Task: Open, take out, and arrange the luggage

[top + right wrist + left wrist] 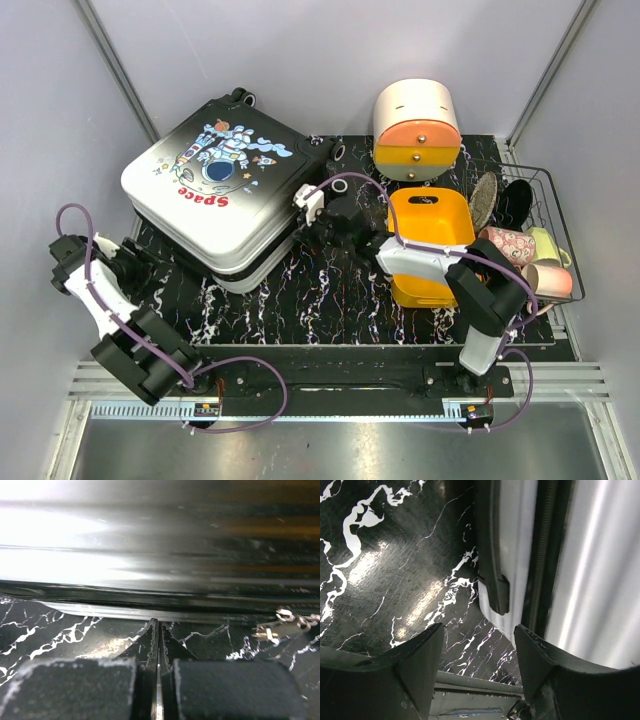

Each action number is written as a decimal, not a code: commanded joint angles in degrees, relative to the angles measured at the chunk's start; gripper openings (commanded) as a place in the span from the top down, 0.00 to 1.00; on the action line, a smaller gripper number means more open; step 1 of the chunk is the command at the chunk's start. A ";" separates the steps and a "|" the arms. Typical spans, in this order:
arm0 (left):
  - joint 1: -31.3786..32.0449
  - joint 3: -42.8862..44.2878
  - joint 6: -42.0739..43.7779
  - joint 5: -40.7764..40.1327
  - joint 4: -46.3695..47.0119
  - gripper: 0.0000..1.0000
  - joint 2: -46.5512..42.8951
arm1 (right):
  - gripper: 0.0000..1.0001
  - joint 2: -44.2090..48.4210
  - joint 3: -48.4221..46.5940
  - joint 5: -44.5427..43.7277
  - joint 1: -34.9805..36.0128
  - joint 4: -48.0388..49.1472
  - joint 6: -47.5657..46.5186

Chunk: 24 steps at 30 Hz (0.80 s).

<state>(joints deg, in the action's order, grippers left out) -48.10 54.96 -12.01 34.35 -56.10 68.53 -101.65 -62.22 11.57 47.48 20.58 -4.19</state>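
Luggage on marbled mat, grey walls.

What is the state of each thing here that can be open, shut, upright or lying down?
Black-to-white hard-shell suitcase with astronaut print: lying flat, print up, lid down.
Left gripper: open, empty, beside the suitcase's corner.
Right gripper: shut, at the suitcase's side.
White-and-orange rounded drawer box: both drawers shut.
Patterned cups in the wire basket: lying on their sides.
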 commanded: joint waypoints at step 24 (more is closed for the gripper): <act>15.22 -1.35 -4.51 -10.35 24.19 0.44 21.63 | 0.38 13.93 6.58 1.18 -13.56 -8.80 2.09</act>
<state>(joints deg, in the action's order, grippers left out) -35.16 51.51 -16.10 27.94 -36.16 86.59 -89.54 -56.21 14.44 34.68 11.03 -0.25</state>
